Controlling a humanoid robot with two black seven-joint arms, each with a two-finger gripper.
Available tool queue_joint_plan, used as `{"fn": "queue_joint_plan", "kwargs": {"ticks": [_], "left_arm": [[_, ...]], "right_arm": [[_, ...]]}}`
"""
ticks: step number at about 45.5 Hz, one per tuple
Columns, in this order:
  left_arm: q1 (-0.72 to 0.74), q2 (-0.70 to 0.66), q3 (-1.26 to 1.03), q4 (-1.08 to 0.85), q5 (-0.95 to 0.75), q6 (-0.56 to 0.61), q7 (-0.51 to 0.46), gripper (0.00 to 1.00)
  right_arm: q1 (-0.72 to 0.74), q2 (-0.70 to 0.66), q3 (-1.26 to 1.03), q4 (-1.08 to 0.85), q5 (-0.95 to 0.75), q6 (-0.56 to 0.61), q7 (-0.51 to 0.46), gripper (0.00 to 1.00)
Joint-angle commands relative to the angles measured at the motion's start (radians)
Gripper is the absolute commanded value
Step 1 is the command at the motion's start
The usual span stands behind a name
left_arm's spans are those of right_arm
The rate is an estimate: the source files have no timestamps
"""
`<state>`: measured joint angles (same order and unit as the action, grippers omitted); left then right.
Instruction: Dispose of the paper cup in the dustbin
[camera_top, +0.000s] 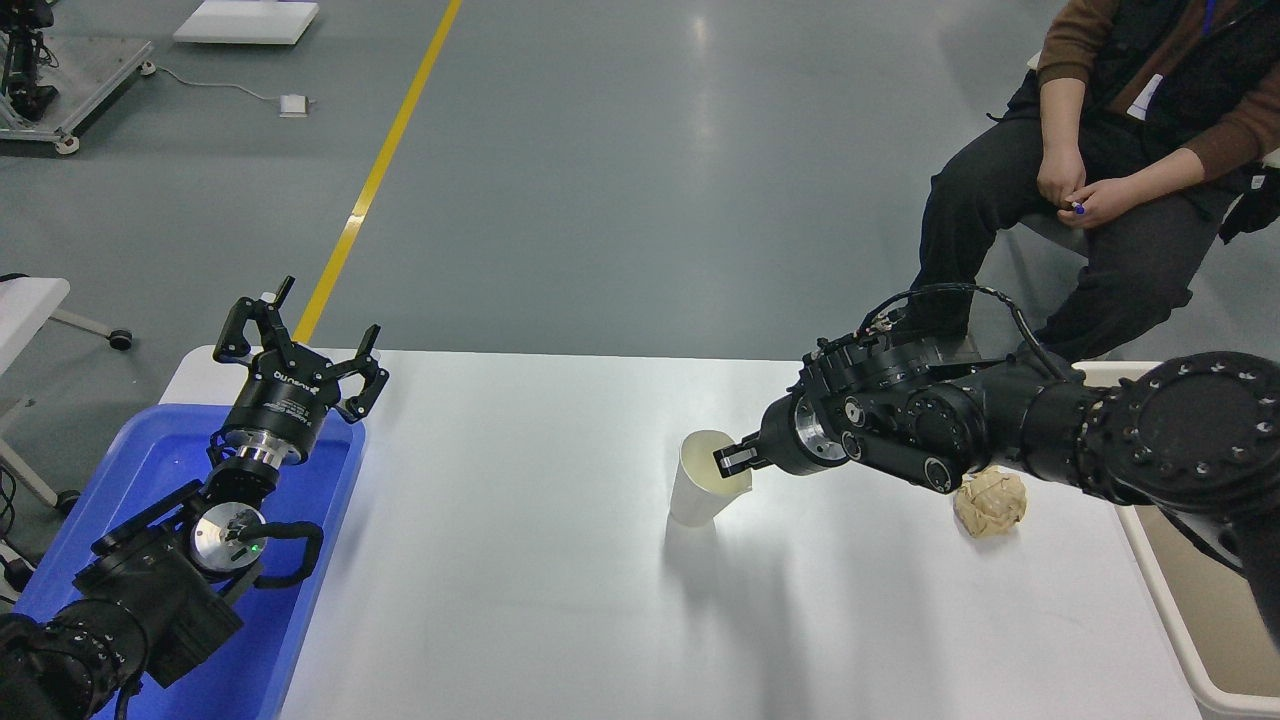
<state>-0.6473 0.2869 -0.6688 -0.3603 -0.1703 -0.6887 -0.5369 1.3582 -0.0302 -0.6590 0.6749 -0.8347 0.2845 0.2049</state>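
The paper cup (703, 487) is cream-white and sits near the table's middle, tilted with its rim leaning right toward my right gripper. My right gripper (735, 461) comes in from the right and is shut on the cup's right rim, with one finger inside the mouth. The dustbin (1165, 592) is a beige bin at the table's right edge, mostly hidden behind my right arm. My left gripper (300, 335) is parked open above the blue tub at the lower left.
A crumpled tan paper ball (990, 503) lies on the white table (520, 560) under my right forearm. A blue plastic tub (170, 470) stands at the left edge. A person (1100, 190) sits beyond the table's far right corner.
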Motion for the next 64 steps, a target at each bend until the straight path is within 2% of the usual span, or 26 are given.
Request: {"fn": "queue_joint_plan", "kwargs": {"ticks": [1,35,46,56,64], "left_arm": [[0.0,0.0,0.0,0.0,0.0,0.0,0.0,1.0],[0.0,0.0,0.0,0.0,0.0,0.0,0.0,1.0],[0.0,0.0,0.0,0.0,0.0,0.0,0.0,1.0],[0.0,0.0,0.0,0.0,0.0,-0.002,0.0,1.0],[0.0,0.0,0.0,0.0,0.0,0.0,0.0,1.0]], "right_arm": [[0.078,-0.06,-0.004,0.063,0.025,0.019,0.002,0.0],[0.628,-0.332,-0.166,0.4,0.135,0.131,-0.005,0.0],[0.667,-0.448,-0.165,0.408,0.137,0.154,-0.009,0.0],[0.656,-0.625,-0.148,0.404,0.138,0.156,-0.009,0.0],[0.599,-0.815,-0.1,0.396,0.141,0.154,0.001,0.0]]}}
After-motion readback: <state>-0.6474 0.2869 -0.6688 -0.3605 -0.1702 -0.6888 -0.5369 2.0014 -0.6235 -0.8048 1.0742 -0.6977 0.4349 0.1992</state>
